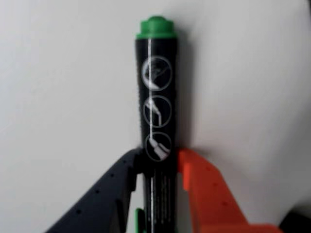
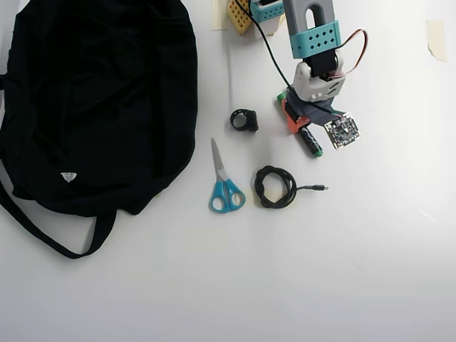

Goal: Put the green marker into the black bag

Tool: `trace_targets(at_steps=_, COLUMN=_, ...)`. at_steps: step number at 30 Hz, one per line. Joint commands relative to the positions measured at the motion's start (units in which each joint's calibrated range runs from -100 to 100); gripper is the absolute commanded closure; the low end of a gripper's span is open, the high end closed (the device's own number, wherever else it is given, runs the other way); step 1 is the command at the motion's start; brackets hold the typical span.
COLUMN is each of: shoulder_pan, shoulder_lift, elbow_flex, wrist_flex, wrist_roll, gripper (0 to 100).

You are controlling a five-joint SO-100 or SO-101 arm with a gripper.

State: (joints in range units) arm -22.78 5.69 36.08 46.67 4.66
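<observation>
In the wrist view the green marker [image 1: 156, 97] stands straight up the middle of the picture, a dark barrel with white round symbols and a green end at the top. My gripper [image 1: 158, 158] is shut on its lower barrel, with the black finger [image 1: 107, 194] on the left and the orange finger [image 1: 204, 189] on the right. The overhead view shows the gripper [image 2: 299, 122] at the upper middle right with the marker [image 2: 311, 144] sticking out below it. The black bag [image 2: 100, 100] lies far to the left, with its white label facing up and a strap trailing below.
Between the bag and my gripper, the overhead view shows blue-handled scissors [image 2: 224, 189], a coiled black cable [image 2: 274, 187] and a small black ring-shaped part [image 2: 244, 120] on the white table. The arm's base [image 2: 249, 11] sits at the top edge. Tape [image 2: 436, 35] marks the top right.
</observation>
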Motion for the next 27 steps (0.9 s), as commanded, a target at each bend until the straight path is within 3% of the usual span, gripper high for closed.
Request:
trace_targets(at_steps=1, shoulder_pan=0.3, shoulder_lift=-0.6, elbow_flex=-6.1, wrist_flex=7.3, wrist_roll=0.2, gripper=98)
trace_targets(at_steps=16, shoulder_pan=0.0, shoulder_lift=-1.5, elbow_flex=-31.1, wrist_flex=29.3, wrist_roll=0.8, gripper=98)
trace_targets(at_steps=27, shoulder_pan=3.6, shoulder_lift=-15.1, elbow_flex=-29.6, wrist_flex=38.9, wrist_roll=0.8, gripper=98)
